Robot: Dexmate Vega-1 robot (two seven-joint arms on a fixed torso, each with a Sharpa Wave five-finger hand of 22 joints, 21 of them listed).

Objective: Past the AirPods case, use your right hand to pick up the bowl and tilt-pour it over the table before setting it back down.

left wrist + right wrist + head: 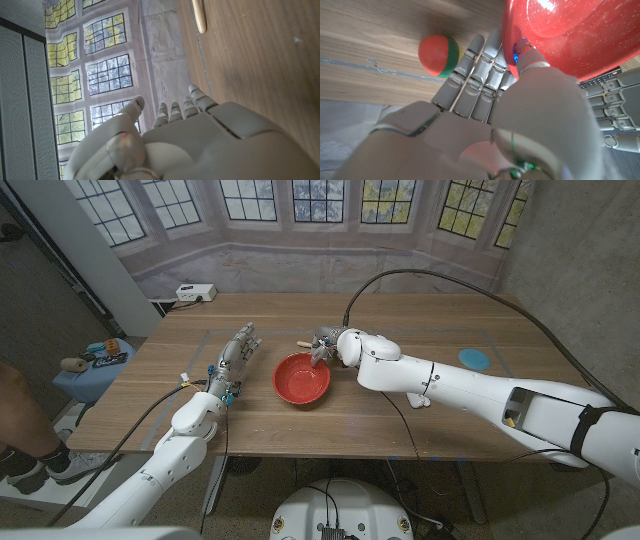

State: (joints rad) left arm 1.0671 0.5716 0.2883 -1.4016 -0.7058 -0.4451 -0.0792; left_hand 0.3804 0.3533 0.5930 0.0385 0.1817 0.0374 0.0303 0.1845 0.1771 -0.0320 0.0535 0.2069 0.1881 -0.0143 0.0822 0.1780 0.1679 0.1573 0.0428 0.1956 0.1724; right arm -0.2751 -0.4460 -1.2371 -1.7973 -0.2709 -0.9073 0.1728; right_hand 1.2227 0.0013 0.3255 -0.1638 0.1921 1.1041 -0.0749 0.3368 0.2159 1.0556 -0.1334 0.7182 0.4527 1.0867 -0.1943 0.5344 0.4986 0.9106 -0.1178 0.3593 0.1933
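Wooden table carries everything | right hand at the bowl's far-right rim, fingers under the bowl's outside, thumb on its inner wall, pinching the rim | left hand left of the bowl, fingers straight, close together, holding nothing | red bowl mid-table | orange-green maraca just beyond the bowl.

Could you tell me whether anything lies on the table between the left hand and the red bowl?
No, in the head view only bare wooden table separates the left hand from the red bowl; the right hand is at the bowl's far rim.
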